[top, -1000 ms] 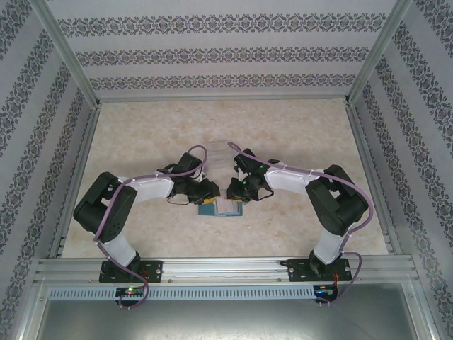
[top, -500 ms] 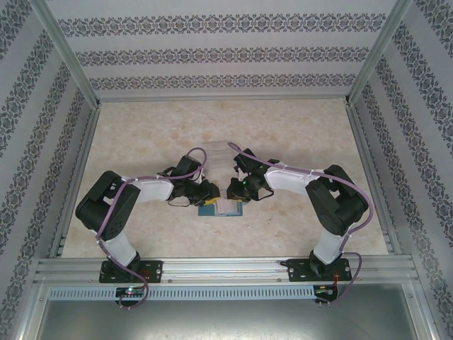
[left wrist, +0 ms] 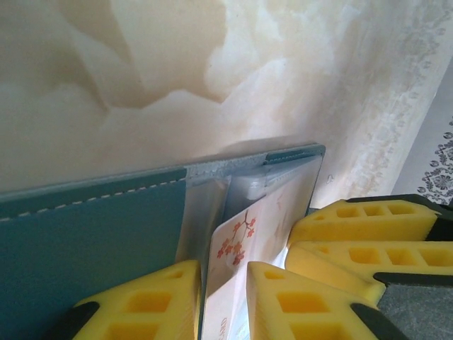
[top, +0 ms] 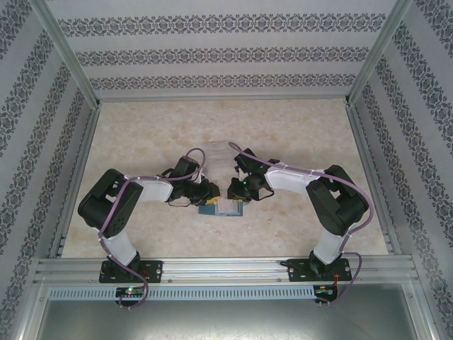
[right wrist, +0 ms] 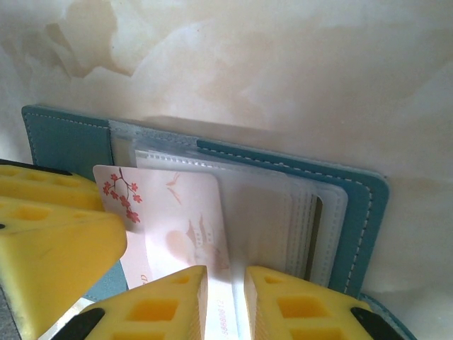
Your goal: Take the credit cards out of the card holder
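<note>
The teal card holder [top: 225, 210] lies open on the table between both grippers. Its teal cover [left wrist: 92, 227] and clear sleeves [right wrist: 283, 212] show in the wrist views. A white credit card [left wrist: 241, 234] with red blossoms sticks partly out of a sleeve. My left gripper [left wrist: 225, 301] is closing on this card [right wrist: 170, 212]. My right gripper [right wrist: 225, 301] is part open at a clear sleeve of the holder, just right of the card. A dark edge [right wrist: 316, 234] sits in a sleeve farther right. From above, the left gripper [top: 209, 193] and right gripper [top: 232, 191] nearly touch.
A clear plastic box [top: 219, 157] stands just behind the grippers. Metal frame posts [top: 78, 78] and patterned walls [top: 21, 142] close in the table on three sides. The right gripper's yellow fingers [left wrist: 354, 241] crowd the left wrist view.
The left arm's elbow has shifted slightly right, toward the card holder. The right arm and the holder have stayed put.
</note>
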Available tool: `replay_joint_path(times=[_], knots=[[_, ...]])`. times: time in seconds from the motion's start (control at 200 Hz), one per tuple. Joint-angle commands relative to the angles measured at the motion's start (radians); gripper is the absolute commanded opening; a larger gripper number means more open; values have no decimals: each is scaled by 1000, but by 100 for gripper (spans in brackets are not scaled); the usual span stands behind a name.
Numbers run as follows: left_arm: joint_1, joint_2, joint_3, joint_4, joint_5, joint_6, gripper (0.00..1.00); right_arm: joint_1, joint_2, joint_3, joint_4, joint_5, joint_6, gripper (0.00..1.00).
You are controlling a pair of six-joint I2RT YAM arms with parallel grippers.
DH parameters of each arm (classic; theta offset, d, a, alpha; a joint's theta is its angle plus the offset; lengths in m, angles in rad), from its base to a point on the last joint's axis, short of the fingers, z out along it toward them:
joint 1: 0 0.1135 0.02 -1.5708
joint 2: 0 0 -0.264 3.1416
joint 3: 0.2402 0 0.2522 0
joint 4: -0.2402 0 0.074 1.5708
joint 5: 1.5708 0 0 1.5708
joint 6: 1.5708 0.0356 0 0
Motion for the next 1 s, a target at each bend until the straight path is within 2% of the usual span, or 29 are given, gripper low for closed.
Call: replay_joint_path(times=[0.0,0.3,0.485,0.645,0.794,0.994], knots=[[-2,54,-24,94,18,-31,22,6,8,-21,-49,41,3,23],[-2,59,-28,109,25,-35,16,7,11,-21,-49,41,3,23],[-1,29,-23,61,6,-11,12,7,3,-25,-55,57,5,23],[12,-17,-17,-38,-29,50,10,3,-18,-27,-69,86,8,22],[20,-48,34,-221,-70,158,10,-1,-17,-26,-82,92,-1,22],[33,-98,61,-331,-98,225,9,-2,-17,-15,-86,91,-9,23]])
